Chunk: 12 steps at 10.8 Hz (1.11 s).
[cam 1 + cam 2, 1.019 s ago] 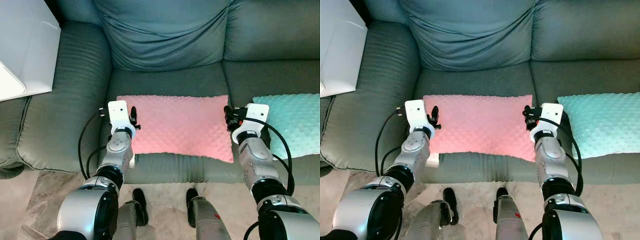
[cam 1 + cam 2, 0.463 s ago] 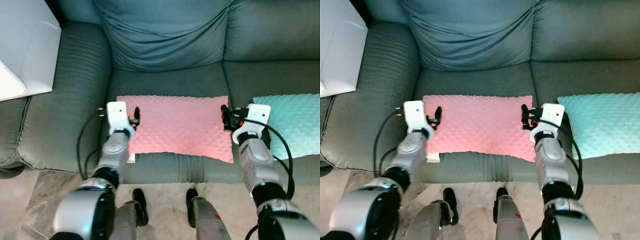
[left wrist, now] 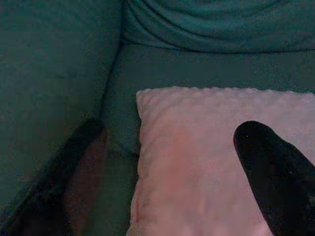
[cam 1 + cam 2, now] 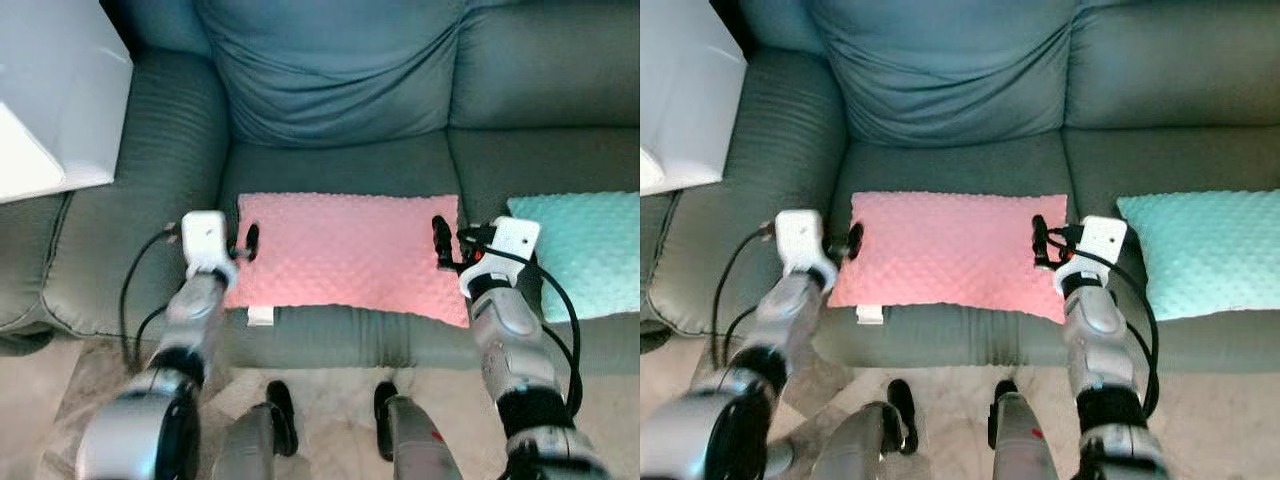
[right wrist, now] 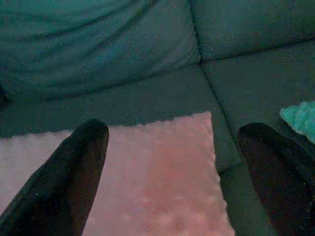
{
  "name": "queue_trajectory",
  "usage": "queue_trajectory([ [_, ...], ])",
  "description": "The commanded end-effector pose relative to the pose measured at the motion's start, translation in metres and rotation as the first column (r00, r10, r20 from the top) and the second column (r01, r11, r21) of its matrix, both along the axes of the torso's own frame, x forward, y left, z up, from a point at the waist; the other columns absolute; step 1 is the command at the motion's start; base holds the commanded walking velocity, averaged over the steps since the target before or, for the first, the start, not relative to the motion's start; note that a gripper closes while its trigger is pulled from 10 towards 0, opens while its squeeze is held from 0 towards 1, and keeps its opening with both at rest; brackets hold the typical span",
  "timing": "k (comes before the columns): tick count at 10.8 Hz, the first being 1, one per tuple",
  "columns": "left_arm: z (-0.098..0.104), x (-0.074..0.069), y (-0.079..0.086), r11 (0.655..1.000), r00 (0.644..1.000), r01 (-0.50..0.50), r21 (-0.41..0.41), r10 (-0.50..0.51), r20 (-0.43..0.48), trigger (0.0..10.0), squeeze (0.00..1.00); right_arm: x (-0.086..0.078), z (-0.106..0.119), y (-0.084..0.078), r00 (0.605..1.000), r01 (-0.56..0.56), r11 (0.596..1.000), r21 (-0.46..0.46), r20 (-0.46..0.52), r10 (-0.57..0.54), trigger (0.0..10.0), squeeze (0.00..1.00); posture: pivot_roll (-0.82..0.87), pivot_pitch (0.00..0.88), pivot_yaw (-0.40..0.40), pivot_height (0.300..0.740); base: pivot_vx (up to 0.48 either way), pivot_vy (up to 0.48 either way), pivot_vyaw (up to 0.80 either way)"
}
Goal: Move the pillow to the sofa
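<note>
— Pink bumpy pillow [image 4: 350, 252]: where is it?
— Flat on the grey-green sofa [image 4: 330, 90] seat. The left gripper [image 3: 167, 162], fingers wide apart, is at its 9 o'clock edge; the right gripper [image 5: 172, 172], also spread, at 3 o'clock. A mint bumpy pillow [image 4: 590, 250] lies farther right.

We saw a mint-green pillow [image 4: 585, 250] with a dotted texture lying on the seat cushion to the right, its far end cut off by the frame edge. At the upper left a white boxy object [image 4: 50, 95] stood against the armrest. Below the seat front lay a pale, beige marbled floor [image 4: 60, 400].
</note>
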<state>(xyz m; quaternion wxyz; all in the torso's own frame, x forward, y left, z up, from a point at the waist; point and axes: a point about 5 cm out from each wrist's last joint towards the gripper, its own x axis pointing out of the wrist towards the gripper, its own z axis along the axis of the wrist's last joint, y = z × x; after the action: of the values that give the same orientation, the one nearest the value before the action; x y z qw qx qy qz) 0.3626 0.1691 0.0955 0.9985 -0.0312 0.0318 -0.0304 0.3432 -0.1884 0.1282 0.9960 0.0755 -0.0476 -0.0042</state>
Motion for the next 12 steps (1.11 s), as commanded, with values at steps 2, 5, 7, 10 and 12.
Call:
queue_trajectory([
  [2, -0.024, -0.017, 0.017, 0.999, 0.996, 0.004, 0.041, 0.0, -0.09, 10.0, 1.0, -0.013, -0.003, 0.018, 0.999, -0.046, 0.998, 0.033, -0.013, 0.046, 10.0, 1.0, -0.16, 0.176, 0.098, 0.74, 0.0, 0.0, 0.0],
  [5, -0.034, -0.043, 0.031, 0.999, 1.0, -0.024, 0.026, 0.025, -0.017, 10.0, 1.0, -0.029, -0.013, 0.025, 0.996, -0.077, 0.997, 0.027, -0.045, 0.079, 10.0, 1.0, -0.12, 0.051, 0.077, 0.74, 0.0, 0.0, 0.0],
  [7, -0.038, -0.057, 0.039, 0.999, 0.999, -0.052, 0.014, 0.052, -0.006, 10.0, 1.0, -0.035, -0.016, 0.024, 0.994, -0.099, 0.995, -0.017, -0.058, 0.098, 10.0, 1.0, -0.1, 0.0, 0.067, 0.74, 0.0, 0.0, 0.0],
  [10, -0.039, -0.058, 0.034, 1.0, 0.999, -0.026, -0.006, 0.026, -0.041, 10.0, 1.0, -0.027, -0.011, 0.029, 0.992, -0.118, 0.992, -0.037, -0.045, 0.116, 10.0, 1.0, -0.1, 0.0, 0.059, 0.74, 0.0, 0.0, 0.0],
  [12, -0.039, -0.063, 0.023, 1.0, 0.999, 0.004, 0.01, -0.004, -0.051, 10.0, 1.0, -0.036, -0.012, 0.022, 0.993, -0.105, 0.994, -0.041, -0.049, 0.103, 10.0, 1.0, -0.11, 0.0, 0.057, 0.74, 0.0, 0.0, 0.0],
])
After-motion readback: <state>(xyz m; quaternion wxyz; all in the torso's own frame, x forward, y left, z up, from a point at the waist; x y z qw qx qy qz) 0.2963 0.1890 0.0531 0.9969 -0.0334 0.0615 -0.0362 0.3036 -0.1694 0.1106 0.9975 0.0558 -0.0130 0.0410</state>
